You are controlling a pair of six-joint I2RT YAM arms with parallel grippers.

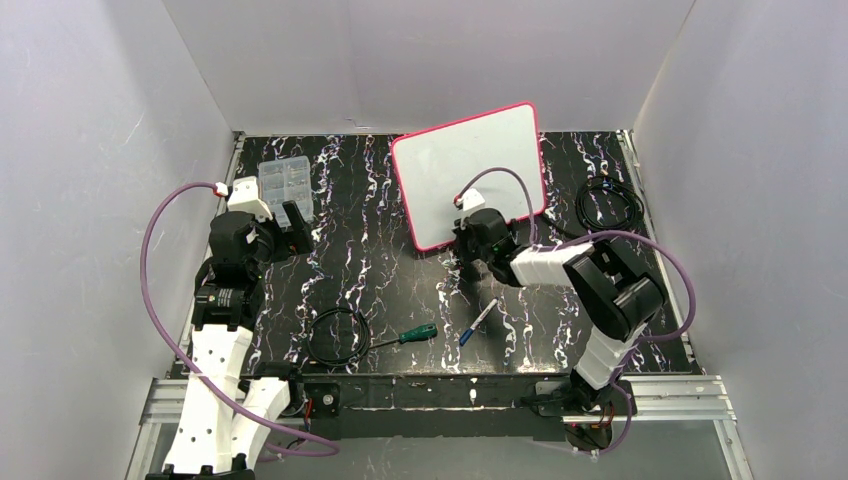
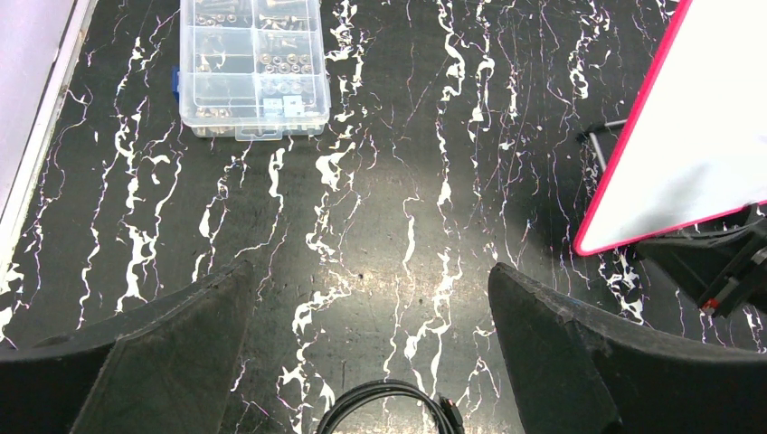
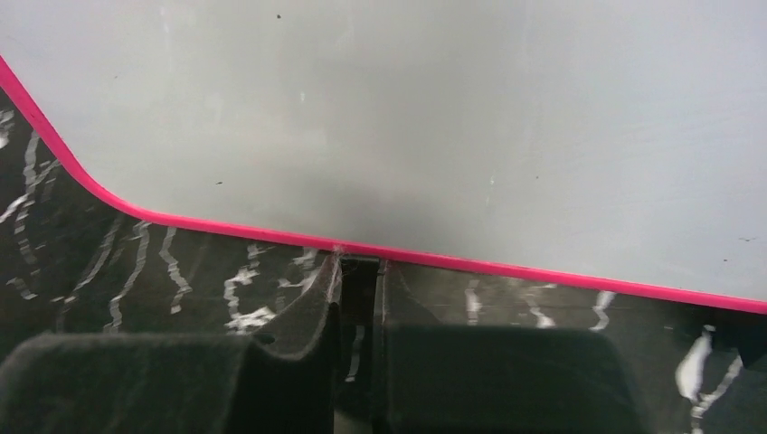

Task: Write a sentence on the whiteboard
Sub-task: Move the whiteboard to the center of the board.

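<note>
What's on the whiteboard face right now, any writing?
No writing: the whiteboard face shows blank, only faint specks in the right wrist view. The right gripper at its lower edge covers a small strip in the top view.

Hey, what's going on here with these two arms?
The right tool is closed at the near edge of the whiteboard, seemingly gripping it. The board is blank. A pen lies on the table, unheld. The left tool hangs open, holding nothing.
</note>
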